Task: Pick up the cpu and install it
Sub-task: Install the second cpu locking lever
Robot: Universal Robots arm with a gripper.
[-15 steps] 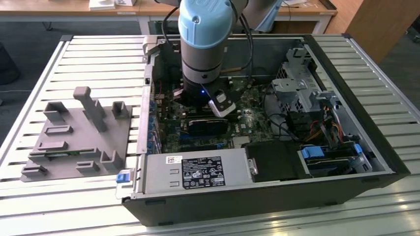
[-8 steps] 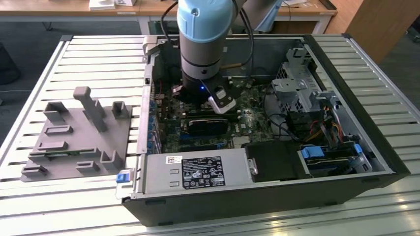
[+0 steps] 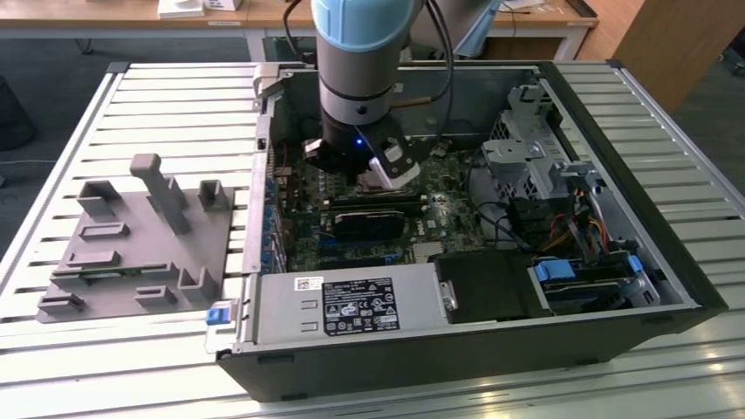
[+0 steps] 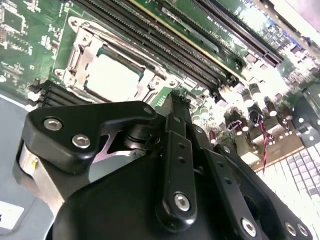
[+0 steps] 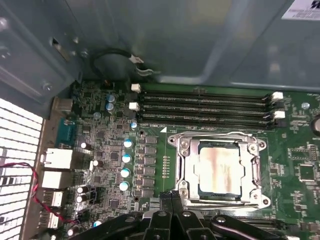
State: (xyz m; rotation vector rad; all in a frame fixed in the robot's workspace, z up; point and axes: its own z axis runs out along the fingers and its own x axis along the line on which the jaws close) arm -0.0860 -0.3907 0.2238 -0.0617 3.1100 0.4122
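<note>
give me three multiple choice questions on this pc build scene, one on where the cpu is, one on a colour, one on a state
1. Where is the cpu?
A. in the board's socket
B. on the grey tray
C. on the slatted table

2. What colour is the motherboard?
A. red
B. green
C. white

3. How is the case?
A. shut with a panel
B. lying open, inside showing
C. standing upright

Key: 1 A, in both wrist views the silvery chip sits inside the metal socket frame. 2 B, the board is green around the socket. 3 B, in the exterior view the case lies on its side with the arm reaching in.
</note>
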